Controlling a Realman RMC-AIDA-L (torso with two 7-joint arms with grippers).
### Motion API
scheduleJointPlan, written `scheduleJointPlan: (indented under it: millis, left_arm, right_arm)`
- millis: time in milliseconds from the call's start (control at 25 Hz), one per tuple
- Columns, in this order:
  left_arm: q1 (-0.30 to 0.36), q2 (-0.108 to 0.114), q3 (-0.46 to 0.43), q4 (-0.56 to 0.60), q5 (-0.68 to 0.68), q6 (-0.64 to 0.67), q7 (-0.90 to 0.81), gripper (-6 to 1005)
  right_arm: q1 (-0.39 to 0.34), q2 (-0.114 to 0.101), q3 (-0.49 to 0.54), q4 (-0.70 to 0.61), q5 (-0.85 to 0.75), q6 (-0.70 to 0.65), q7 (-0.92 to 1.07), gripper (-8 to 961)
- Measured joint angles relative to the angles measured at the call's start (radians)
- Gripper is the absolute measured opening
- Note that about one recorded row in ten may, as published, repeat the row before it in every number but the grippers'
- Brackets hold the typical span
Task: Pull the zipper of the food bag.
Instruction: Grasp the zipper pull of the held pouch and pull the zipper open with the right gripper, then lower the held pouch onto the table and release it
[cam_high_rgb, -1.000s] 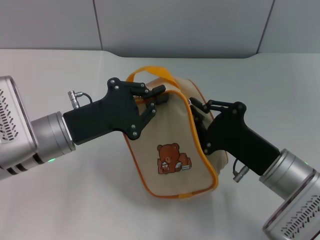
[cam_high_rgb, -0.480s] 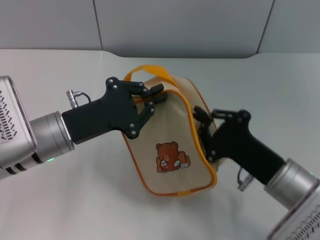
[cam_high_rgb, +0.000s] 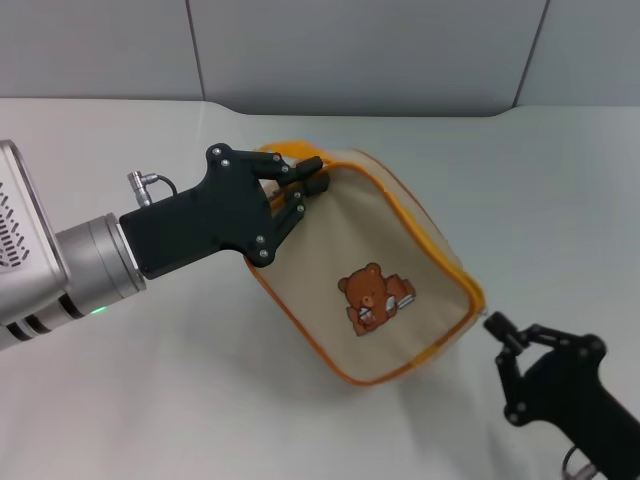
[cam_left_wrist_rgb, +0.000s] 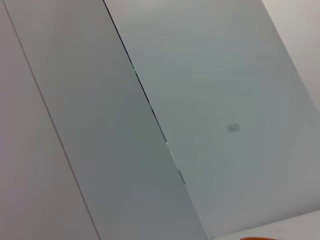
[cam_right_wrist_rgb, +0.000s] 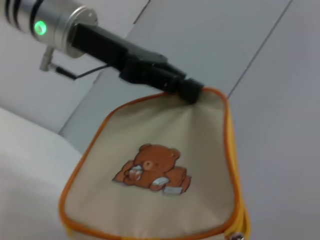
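Note:
The beige food bag (cam_high_rgb: 330, 240) hangs tilted above the table, its brown bear print (cam_high_rgb: 375, 298) facing me. My left gripper (cam_high_rgb: 312, 180) is shut on the bag's upper corner by the orange strap handle (cam_high_rgb: 278, 152). The yellow-orange zipper (cam_high_rgb: 432, 245) runs down the bag's right edge to the lower corner. My right gripper (cam_high_rgb: 496, 325) sits at that lower corner, fingers together on the small silver pull tab (cam_high_rgb: 487, 314). The right wrist view shows the bag (cam_right_wrist_rgb: 195, 140), the zipper (cam_right_wrist_rgb: 231, 150), the pull tab (cam_right_wrist_rgb: 234, 235) and the left gripper (cam_right_wrist_rgb: 187, 90).
The white table (cam_high_rgb: 150, 400) spreads under the bag, and a grey panelled wall (cam_high_rgb: 350, 50) stands behind it. The left wrist view shows mostly wall panels (cam_left_wrist_rgb: 200, 100).
My right gripper has moved down and to the right along the bag's edge to its lower corner. The bag has swung and stretched toward it. The left gripper has kept its hold.

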Motion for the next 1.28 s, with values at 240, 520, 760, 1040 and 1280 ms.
scheduleJointPlan:
  millis: [240, 520, 760, 1040, 1280]
  left_arm:
    - [0.033, -0.005, -0.001, -0.059, -0.042, -0.039, -0.004, 77]
    - [0.153, -0.007, -0.006, -0.228, -0.137, -0.207, -0.065, 77]
    - [0.222, -0.008, -0.027, -0.297, -0.141, -0.201, -0.072, 77]
    - [0.260, -0.002, -0.023, -0.297, -0.132, -0.153, -0.074, 72]
    - [0.250, 0.003, -0.008, -0.196, -0.094, -0.056, -0.159, 195]
  right_arm:
    - [-0.007, -0.001, 0.088, 0.019, 0.004, -0.079, 0.058, -1]
    - [0.030, -0.012, 0.076, -0.140, -0.032, -0.133, 0.622, 144]
    - [0.111, -0.016, -0.054, -0.505, -0.229, -0.163, 1.282, 377]
    - [0.222, -0.055, -0.142, -0.605, -0.329, -0.229, 1.475, 649]
    - [0.264, -0.069, -0.159, -0.617, -0.348, -0.225, 1.498, 838]
